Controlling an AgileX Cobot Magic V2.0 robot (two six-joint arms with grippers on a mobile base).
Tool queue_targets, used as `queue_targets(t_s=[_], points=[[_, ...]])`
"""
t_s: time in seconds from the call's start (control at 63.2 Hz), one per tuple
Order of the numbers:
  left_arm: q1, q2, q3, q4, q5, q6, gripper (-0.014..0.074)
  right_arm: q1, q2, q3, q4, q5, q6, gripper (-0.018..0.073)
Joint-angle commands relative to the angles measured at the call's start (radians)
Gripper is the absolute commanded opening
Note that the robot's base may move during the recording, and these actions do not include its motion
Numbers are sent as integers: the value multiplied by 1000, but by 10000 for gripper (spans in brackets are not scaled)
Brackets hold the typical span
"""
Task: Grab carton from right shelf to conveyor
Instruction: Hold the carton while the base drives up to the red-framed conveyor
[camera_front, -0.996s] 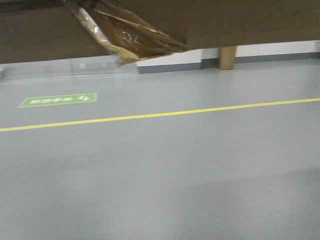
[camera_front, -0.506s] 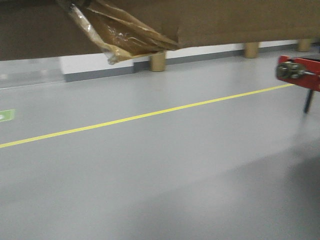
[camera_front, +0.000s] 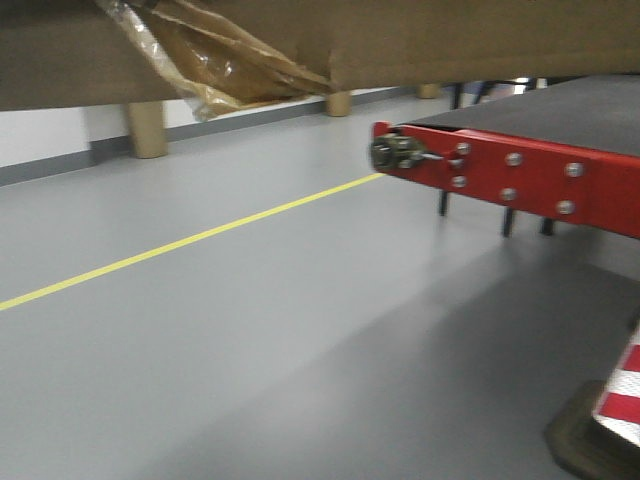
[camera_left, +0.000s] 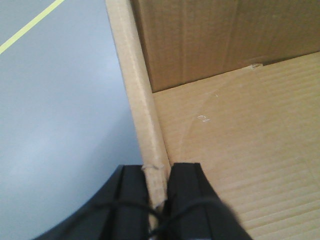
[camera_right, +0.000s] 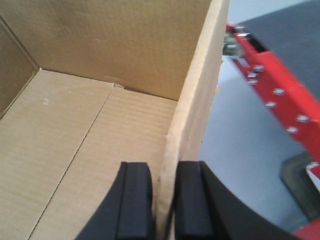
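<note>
The brown carton (camera_front: 450, 40) hangs across the top of the front view, a tuft of glossy packing tape (camera_front: 205, 60) dangling from its underside. My left gripper (camera_left: 159, 172) is shut on the carton's left wall (camera_left: 135, 85), one finger outside and one inside. On the other side, my right gripper (camera_right: 164, 172) is shut on the right wall (camera_right: 200, 90) the same way. The carton is open-topped and empty inside. The conveyor (camera_front: 560, 110), a dark belt with a red side frame (camera_front: 520, 175), stands at the right, also seen as the red frame (camera_right: 272, 85) beside the carton. The right shelf is out of view.
Smooth grey floor (camera_front: 250, 340) with a yellow line (camera_front: 200, 240) spreads below the carton. Tan posts (camera_front: 147, 128) stand along the white back wall. A red-and-white striped object on a dark base (camera_front: 605, 420) sits at the lower right, under the conveyor's end.
The view has swung right: the yellow line and posts slid left, the green floor sign left the frame, and the conveyor's red frame came in from the right. Both grips hold.
</note>
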Motion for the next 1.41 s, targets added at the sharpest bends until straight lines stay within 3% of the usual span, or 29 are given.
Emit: queue_targets(t_s=[0.0, 1.392], points=[[3, -10, -1, 106, -6, 16, -18, -2, -19, -7, -10, -28, -26, -67], [3, -8, -1, 126, -6, 16, -18, -2, -19, -7, -8, -28, -26, -67]])
